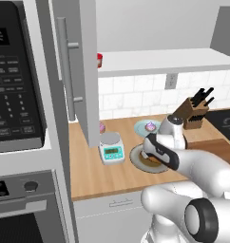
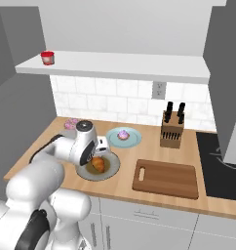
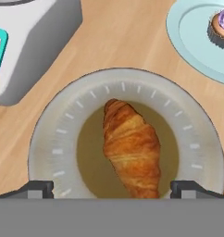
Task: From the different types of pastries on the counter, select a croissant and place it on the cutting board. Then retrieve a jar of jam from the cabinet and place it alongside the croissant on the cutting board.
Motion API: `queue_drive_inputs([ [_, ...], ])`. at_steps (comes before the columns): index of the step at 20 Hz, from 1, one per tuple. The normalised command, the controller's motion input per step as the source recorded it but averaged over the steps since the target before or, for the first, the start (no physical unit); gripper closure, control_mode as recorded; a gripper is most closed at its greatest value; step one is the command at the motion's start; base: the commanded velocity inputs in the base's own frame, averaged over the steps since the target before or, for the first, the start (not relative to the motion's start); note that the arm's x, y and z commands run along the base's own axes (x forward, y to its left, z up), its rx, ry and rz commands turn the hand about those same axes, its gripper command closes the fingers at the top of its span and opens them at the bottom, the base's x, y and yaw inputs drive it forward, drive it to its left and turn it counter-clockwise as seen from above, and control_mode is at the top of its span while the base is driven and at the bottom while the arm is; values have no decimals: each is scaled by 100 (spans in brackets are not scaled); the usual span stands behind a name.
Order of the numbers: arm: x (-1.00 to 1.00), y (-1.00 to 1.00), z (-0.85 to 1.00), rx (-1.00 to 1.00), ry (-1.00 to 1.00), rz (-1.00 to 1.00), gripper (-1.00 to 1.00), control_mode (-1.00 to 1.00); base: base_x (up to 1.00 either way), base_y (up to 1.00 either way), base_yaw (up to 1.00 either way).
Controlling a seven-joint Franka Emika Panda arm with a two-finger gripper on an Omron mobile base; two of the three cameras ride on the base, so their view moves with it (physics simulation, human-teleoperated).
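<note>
1. Croissant [image 3: 131, 149], golden-brown and crescent-shaped, lies in the dark centre of a round grey-brown plate [image 3: 53, 152] on the counter [image 3: 118, 37]. In the hand view its long axis runs on a diagonal, from upper left to lower right.
2. Gripper [image 3: 112, 187] hangs directly above the croissant, pointing down at it. Its two dark fingertips [image 3: 40, 189] stand wide apart, one on each side of the pastry's lower end, and hold nothing. The jaws' closing line runs left to right in that view, so it crosses the croissant at a slant rather than square across its width.
3. Judgement: the pastry already sits between the jaws. The coming move looks like a straight descent, perhaps with a small turn of the wrist to meet the narrow width squarely.
4. Beside the plate, a white kitchen scale [image 1: 111, 148] stands just to one side and a pale blue plate [image 2: 132, 139] carrying a pink-frosted cake [image 2: 123, 134] to the other.
5. Cutting board [image 2: 165, 178], reddish-brown and bare, lies on the counter to the robot's right of the plate, apart from it.
6. Jar of jam [image 2: 48, 58], red-lidded, stands on the white shelf of the cabinet [image 1: 78, 71], whose door hangs open.
</note>
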Motion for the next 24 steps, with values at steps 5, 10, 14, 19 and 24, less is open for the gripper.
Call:
queue_drive_inputs([
  [5, 8, -4, -30, -4, -3, 7, -100, -100, 0, 0, 0],
  [10, 38, -4, -21, -3, -4, 6, -100, -100, 0, 0, 0],
  [14, 1, -5, -41, 0, 0, 1, -100, -100, 0, 0, 0],
  [19, 0, -1, -36, 0, 0, 1, -100, -100, 0, 0, 0],
  [24, 1, 0, -35, 0, 0, 2, -100, -100, 0, 0, 0],
])
